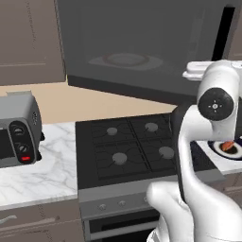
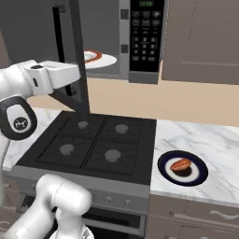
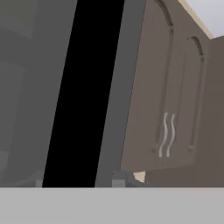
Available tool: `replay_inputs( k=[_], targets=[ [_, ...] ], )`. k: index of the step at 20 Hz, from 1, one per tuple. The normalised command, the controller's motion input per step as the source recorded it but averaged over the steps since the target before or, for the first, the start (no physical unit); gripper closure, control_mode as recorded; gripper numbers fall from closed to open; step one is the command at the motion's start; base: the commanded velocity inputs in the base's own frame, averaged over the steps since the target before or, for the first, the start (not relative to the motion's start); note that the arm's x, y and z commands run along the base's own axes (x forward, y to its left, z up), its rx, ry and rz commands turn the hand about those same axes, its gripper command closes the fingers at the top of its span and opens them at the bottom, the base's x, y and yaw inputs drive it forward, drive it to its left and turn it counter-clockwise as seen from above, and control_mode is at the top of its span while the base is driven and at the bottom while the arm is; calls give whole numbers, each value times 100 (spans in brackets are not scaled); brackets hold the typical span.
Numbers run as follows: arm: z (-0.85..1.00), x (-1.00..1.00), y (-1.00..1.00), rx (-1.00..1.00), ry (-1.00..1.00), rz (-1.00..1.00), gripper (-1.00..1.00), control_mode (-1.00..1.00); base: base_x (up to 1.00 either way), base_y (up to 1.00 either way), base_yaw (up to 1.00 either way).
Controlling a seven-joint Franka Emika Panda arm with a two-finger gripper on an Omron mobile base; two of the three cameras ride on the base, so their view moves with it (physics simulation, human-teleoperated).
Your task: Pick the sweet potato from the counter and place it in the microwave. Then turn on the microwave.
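The sweet potato [image 2: 181, 165] lies on a dark-rimmed plate [image 2: 198, 177] on the white marble counter [image 2: 210, 137], right of the stovetop; it also peeks out past my arm [image 1: 228, 146]. Above the stove hangs the microwave [image 2: 144, 42] with its door [image 1: 132, 42] swung wide open, and a white plate [image 2: 100, 59] sits inside. My gripper [image 3: 78, 181] is up at the door's outer edge, far from the sweet potato. It is open, its tips standing either side of the long black handle [image 3: 74, 96]. In the right base view my own hand hides the fingers.
A black four-burner stovetop [image 1: 127, 146] lies below the microwave. A silver toaster oven [image 1: 16, 137] stands on the counter at the left. Brown wall cabinets [image 2: 205, 37] flank the microwave. My own arm [image 1: 189, 156] blocks part of the right counter.
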Motion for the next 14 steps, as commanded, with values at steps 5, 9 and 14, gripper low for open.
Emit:
replay_inputs(
  k=[5, 9, 14],
  targets=[
    [4, -100, 50, -1, 2, -12, 100, -100, 0, 0, 0],
    [0, -98, 60, -1, 0, -9, 100, -100, 0, 0, 0],
    [0, -72, 57, -2, 0, -4, 100, -100, 0, 0, 0]
  ],
)
